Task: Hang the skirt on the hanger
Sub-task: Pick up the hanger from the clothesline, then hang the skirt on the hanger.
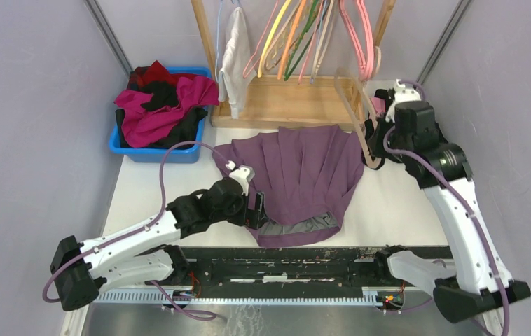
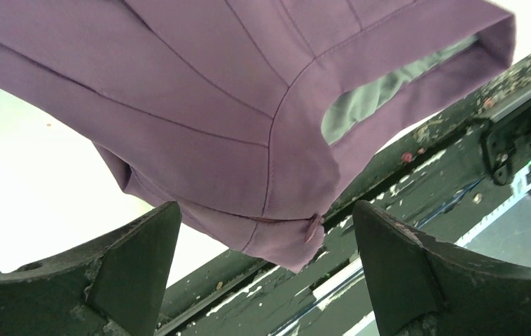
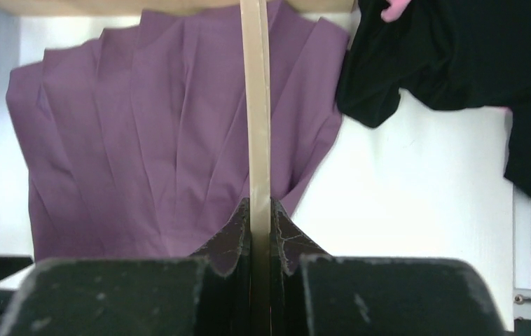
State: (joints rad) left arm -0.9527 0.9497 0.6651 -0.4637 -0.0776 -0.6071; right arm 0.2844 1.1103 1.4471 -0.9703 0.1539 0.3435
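Two arms reach over the desk (image 1: pixel 403 203). The purple skirt (image 1: pixel 298 175) lies flat at the centre of the top view, its hem toward the rack (image 1: pixel 284 105) and its waistband at the lower edge. The left fingers (image 1: pixel 257 208) stand wide apart just beside the waistband's left corner, holding nothing. The right fingers (image 3: pixel 238 234), right of the skirt, are clamped on a tan hanger (image 3: pixel 256 105). A blue bin (image 1: pixel 152 154) of clothes sits upper left.

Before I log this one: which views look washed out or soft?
Left wrist: white table blown out, pleated purple skirt seams crisp. Right wrist: same table overexposed, beige wooden hanger slightly soft. Top external: even light, no harsh glare.
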